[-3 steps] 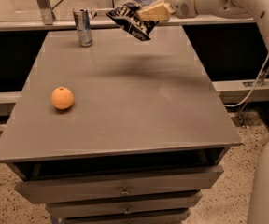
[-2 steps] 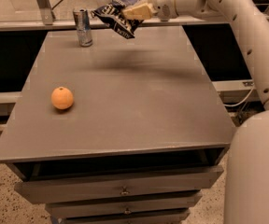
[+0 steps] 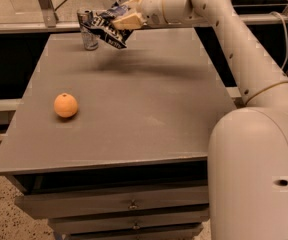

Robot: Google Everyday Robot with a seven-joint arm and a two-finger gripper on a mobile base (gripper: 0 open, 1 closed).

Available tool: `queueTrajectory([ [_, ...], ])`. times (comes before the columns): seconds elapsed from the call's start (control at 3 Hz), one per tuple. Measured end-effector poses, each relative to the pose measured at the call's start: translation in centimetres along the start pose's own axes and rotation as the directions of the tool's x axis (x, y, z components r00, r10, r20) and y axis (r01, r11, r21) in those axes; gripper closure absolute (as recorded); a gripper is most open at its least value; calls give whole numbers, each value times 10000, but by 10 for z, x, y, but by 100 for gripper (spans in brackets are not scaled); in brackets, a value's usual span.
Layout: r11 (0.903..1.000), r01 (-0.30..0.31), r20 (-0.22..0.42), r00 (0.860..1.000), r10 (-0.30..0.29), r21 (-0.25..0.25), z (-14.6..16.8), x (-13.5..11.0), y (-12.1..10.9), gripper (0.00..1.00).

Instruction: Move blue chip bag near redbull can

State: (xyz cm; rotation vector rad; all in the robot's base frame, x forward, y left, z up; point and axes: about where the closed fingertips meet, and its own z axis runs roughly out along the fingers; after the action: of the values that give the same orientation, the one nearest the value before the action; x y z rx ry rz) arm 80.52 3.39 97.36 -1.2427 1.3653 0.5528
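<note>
The blue chip bag (image 3: 107, 28) is a crinkled dark navy foil bag with white lettering. It hangs in the air above the far left part of the grey table (image 3: 134, 104). My gripper (image 3: 125, 18) is shut on the bag's upper right edge. The redbull can (image 3: 88, 30) is a slim silver can standing upright at the table's far left. The bag's left end overlaps the can in the view; whether they touch I cannot tell.
An orange fruit (image 3: 65, 105) lies on the left side of the table. My white arm (image 3: 244, 54) reaches from the lower right across the table's right edge. Drawers (image 3: 129, 204) sit under the table front. A railing runs behind the table.
My gripper has carried the chip bag leftward, from above the table's far middle to right beside the can. The can and the orange have not moved.
</note>
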Motion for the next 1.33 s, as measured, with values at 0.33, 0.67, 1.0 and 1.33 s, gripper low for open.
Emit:
queueTrajectory([
  [0.33,9992,-53,-141,9999,48,-387,21,13,7,88],
  [0.67,9979,-85,-292,9996,67,-648,38,22,14,65],
  [1.0,9969,-191,-603,9981,145,-768,51,37,16,41],
  [1.33,9967,-246,-897,9958,176,-773,60,48,14,18],
])
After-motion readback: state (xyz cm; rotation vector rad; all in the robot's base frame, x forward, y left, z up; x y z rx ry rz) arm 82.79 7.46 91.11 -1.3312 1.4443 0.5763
